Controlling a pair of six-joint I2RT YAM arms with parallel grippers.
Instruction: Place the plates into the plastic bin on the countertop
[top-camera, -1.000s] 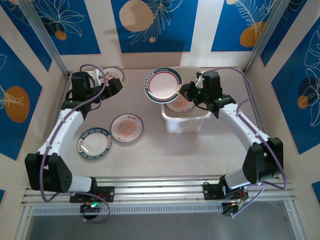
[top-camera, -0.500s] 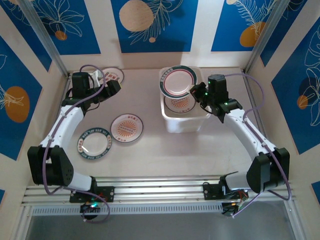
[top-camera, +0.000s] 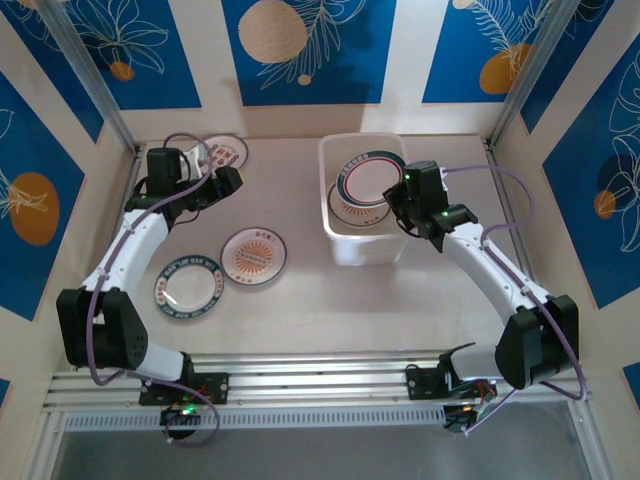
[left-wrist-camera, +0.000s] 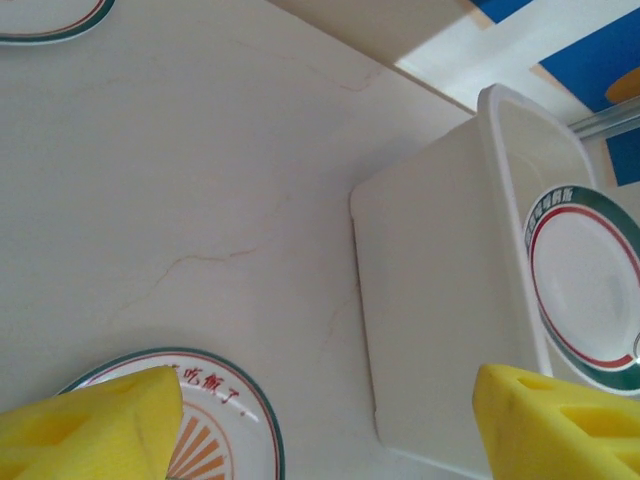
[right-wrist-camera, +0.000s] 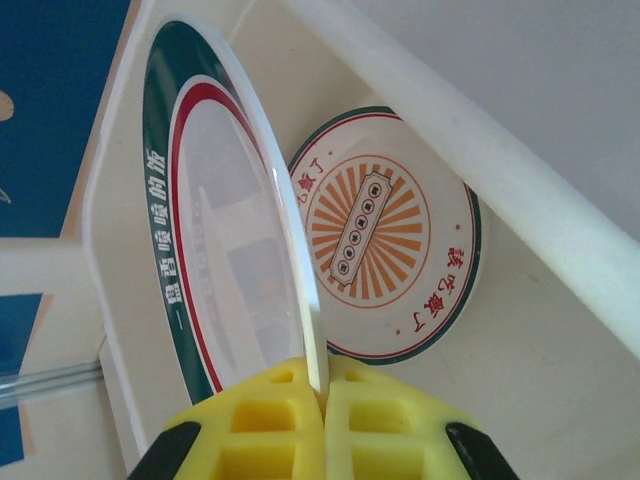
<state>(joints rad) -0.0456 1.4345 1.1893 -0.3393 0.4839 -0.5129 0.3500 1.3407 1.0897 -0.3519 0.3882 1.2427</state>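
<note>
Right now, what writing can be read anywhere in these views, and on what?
"吃飯了": red, on the countertop sunburst plate, left wrist view.
Green-rimmed plate: white Chinese characters along the rim, including "香噴噴的飯".
Sunburst plate in the bin, inside the plastic bin: red characters, including "吃飯了".
Other countertop plates: print too small.

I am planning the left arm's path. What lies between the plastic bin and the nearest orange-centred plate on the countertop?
Nothing: in the top view, the countertop between the plastic bin and that orange-centred plate is bare.
</note>
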